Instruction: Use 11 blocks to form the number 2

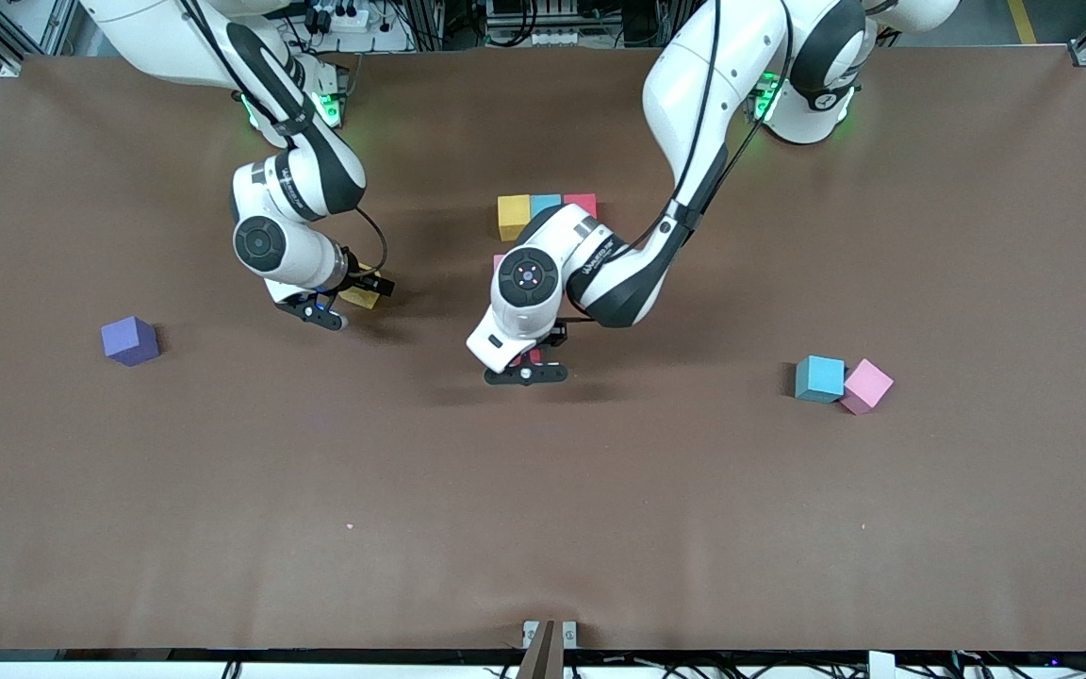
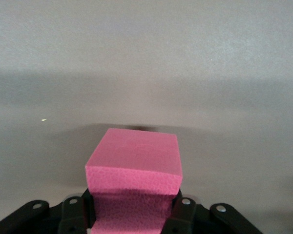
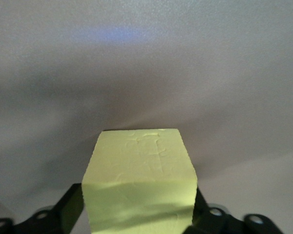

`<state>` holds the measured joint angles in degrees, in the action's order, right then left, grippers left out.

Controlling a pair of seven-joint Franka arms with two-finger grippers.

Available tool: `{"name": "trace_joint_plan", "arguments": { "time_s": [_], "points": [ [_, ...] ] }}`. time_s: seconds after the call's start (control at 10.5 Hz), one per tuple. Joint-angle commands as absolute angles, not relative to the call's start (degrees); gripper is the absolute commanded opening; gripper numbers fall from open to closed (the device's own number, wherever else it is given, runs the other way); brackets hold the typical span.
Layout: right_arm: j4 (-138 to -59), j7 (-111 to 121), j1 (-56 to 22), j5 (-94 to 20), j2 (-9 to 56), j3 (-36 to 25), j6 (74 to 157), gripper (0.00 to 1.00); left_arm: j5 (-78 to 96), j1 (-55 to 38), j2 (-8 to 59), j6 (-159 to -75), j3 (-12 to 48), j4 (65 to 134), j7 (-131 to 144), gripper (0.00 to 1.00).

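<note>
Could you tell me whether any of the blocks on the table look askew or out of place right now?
Mostly tidy. The pink cube toward the left arm's end sits turned at an angle against the square-set light blue cube, one corner touching it. The purple cube lies alone toward the right arm's end.

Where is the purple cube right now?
In the front view, the purple cube sits alone on the table toward the right arm's end, nearer the camera than the right pincer.
</note>
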<state>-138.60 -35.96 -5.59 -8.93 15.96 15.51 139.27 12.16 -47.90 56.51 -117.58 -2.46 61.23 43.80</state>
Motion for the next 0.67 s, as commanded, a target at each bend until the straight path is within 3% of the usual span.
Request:
{"name": "trace_joint_plan", "arguments": {
  "time_s": [0.0, 0.57],
  "points": [
    [-139.0, -36.0, -5.5, -10.2, 15.7, 15.7, 139.9, 0.09, 16.9, -48.8, 58.2, -118.6, -4.1, 58.6, 43.0, 0.0],
    [-136.2, -36.3, -4.0, -12.1, 14.2, 15.8, 138.4, 0.08, 17.1, -49.1, 58.4, -118.7, -4.9, 59.3, 42.5, 0.0]
  ]
}}
